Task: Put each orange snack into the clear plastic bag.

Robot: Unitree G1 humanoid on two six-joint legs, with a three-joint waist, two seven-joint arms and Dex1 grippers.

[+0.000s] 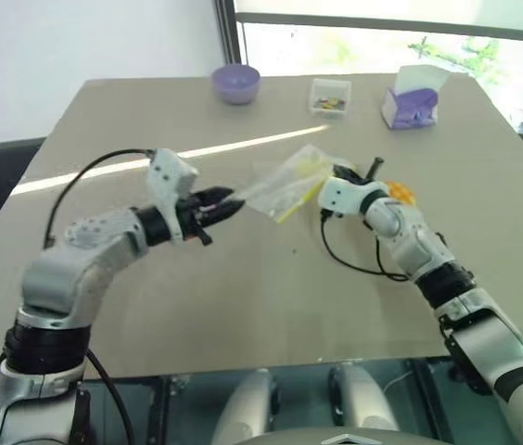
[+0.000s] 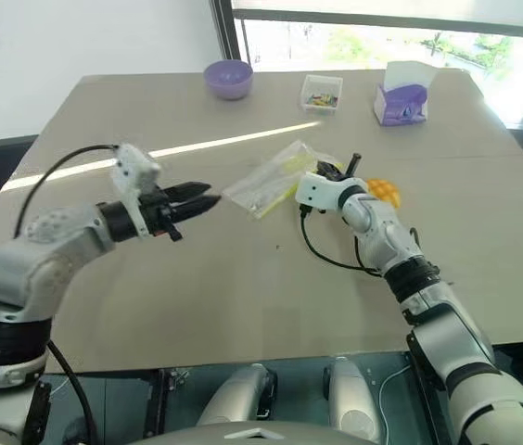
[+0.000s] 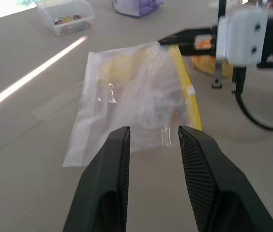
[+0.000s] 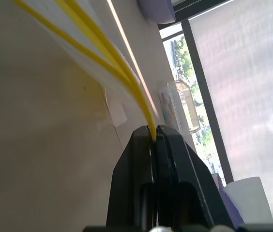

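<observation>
One clear plastic bag is held up by the right gripper, yellow mouth toward the orange snack

Arms: silver-grey rounded shells, black joint rings. White boxy wrist housings, each with a looping black cable. Left gripper and right gripper: black fingers (ribbed inner pads).

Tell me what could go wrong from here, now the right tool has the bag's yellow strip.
The right tool pinches the clear plastic bag only at its yellow strip's end, so it may slip free. The left tool stands open and apart from the bag; a poor grab could keep the mouth closed. The orange snack lies behind the right arm, which might knock it.
</observation>
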